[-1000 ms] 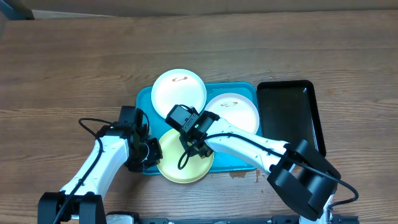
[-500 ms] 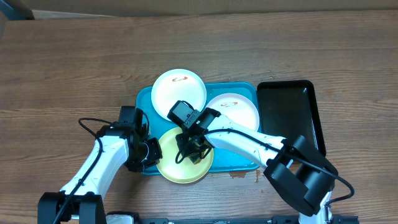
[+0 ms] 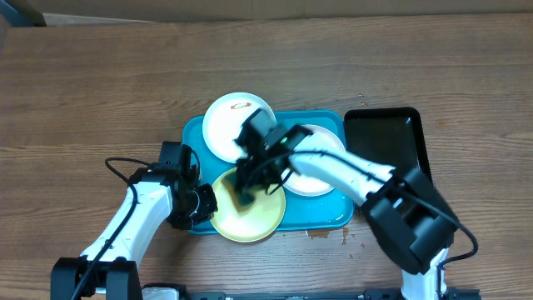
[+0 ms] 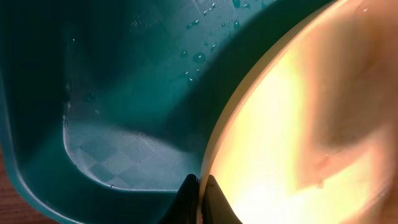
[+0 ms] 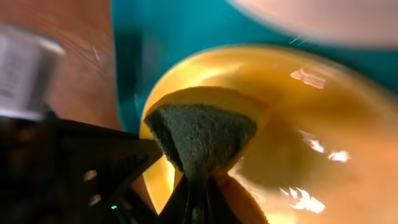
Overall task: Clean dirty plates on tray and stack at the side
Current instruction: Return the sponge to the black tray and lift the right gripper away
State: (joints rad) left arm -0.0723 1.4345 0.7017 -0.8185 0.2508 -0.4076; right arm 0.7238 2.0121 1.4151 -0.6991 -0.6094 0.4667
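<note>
The pale yellow-green plate (image 3: 250, 218) lies at the front left of the turquoise tray (image 3: 329, 218), overhanging its front rim. My left gripper (image 3: 202, 202) is shut on the plate's left rim; the rim (image 4: 214, 149) shows between the pinched jaws in the left wrist view. My right gripper (image 3: 247, 193) is shut on the green-yellow sponge (image 5: 202, 134) and holds it on the plate (image 5: 311, 137). One white plate (image 3: 226, 123) sits at the tray's back left, overhanging the rim. Another white plate (image 3: 323, 171) sits at the right, partly under my right arm.
A narrow black tray (image 3: 398, 150) lies just right of the turquoise tray. A small wet smear (image 3: 321, 234) marks the wooden table in front of the tray. Water drops (image 4: 199, 57) sit on the tray floor.
My right gripper with the sponge has swept toward the plate's back left, and the wrist has swung back over the white plates. The left gripper keeps its hold on the rim.
</note>
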